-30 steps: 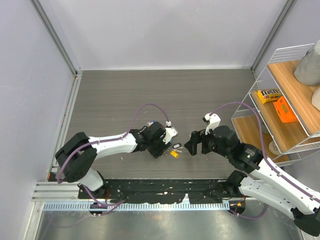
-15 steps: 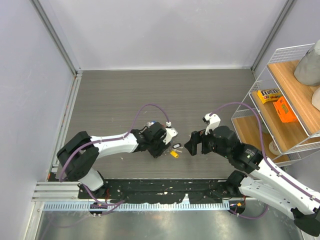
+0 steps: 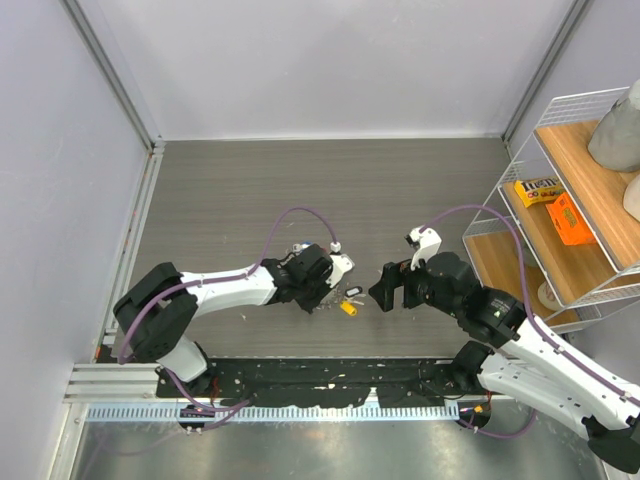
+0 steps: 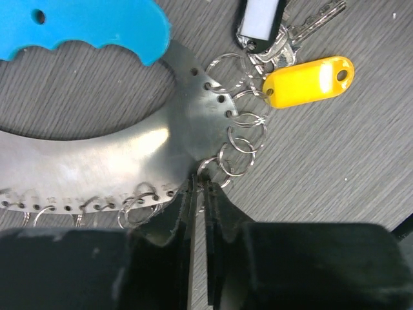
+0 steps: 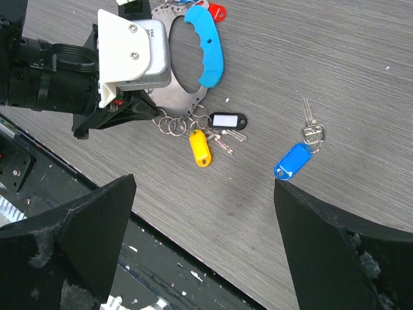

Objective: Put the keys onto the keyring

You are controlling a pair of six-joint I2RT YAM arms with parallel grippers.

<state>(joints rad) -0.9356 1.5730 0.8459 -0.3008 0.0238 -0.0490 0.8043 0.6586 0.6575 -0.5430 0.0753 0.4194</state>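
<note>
The keyring is a flat silvery crescent plate with a light-blue handle and small split rings along its edge. My left gripper is shut on one small ring at that edge. A yellow-tagged key and a white-tagged key hang from neighbouring rings. In the right wrist view the keyring, the yellow tag, a red tag and a loose blue-tagged key lie on the table. My right gripper is open and empty above them. In the top view my left gripper and my right gripper face each other.
A wire shelf rack with wooden boards and snack packets stands at the right. The black base strip runs along the near table edge. Grey walls enclose the left and back.
My left gripper has stayed nearly in place and closed on the keyring's ring. The right arm has not moved.
</note>
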